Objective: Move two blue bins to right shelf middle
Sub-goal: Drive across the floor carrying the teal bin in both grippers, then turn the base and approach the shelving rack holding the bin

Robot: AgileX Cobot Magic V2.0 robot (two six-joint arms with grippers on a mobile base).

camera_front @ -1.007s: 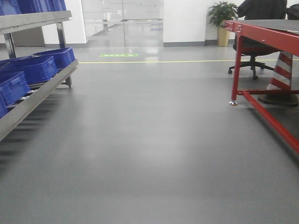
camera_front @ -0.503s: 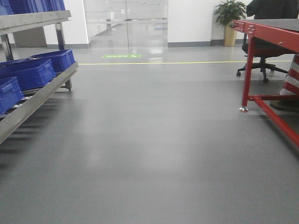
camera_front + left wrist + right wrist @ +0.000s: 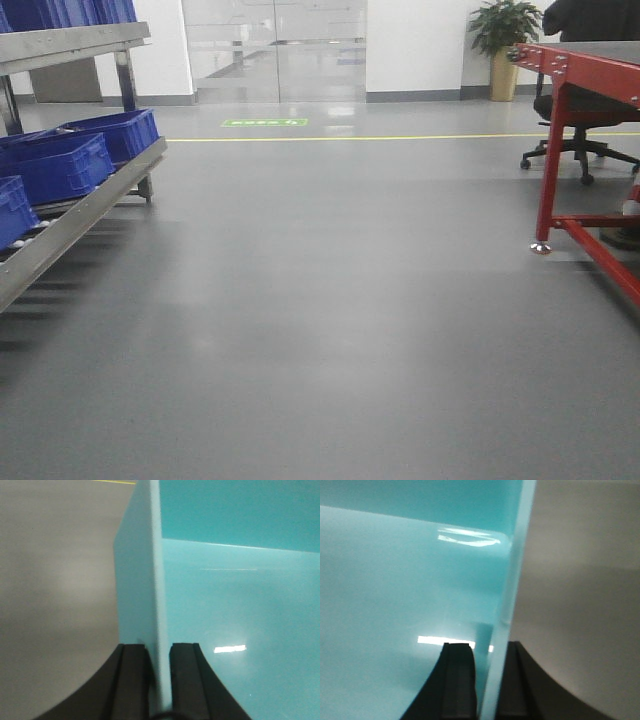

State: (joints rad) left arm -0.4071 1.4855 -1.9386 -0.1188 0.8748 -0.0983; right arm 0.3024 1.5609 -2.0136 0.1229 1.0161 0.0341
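Observation:
A pale sky-blue bin fills both wrist views. In the left wrist view its left wall [image 3: 150,580] runs up between the black fingers, and the bin's glossy inside [image 3: 235,595] lies to the right. My left gripper [image 3: 159,652] is shut on that wall, one finger [image 3: 132,680] outside and one inside. In the right wrist view the blue bin [image 3: 405,580] lies to the left, and my right gripper [image 3: 491,652] is shut on its right wall [image 3: 515,570]. The bin hangs above grey floor. The front view shows neither the bin nor the arms. The right shelf middle is out of view.
In the front view a stainless-steel rack [image 3: 85,210] on the left holds dark royal-blue crates [image 3: 60,165]. A red-framed table [image 3: 590,75] stands on the right with an office chair [image 3: 580,150] behind it. Grey floor [image 3: 330,300] stretches ahead to glass doors [image 3: 275,50] and a potted plant [image 3: 505,45].
The front view has advanced: the red table has slid right and nearer, the striped cone has left the frame, and the rack's crates are still in view.

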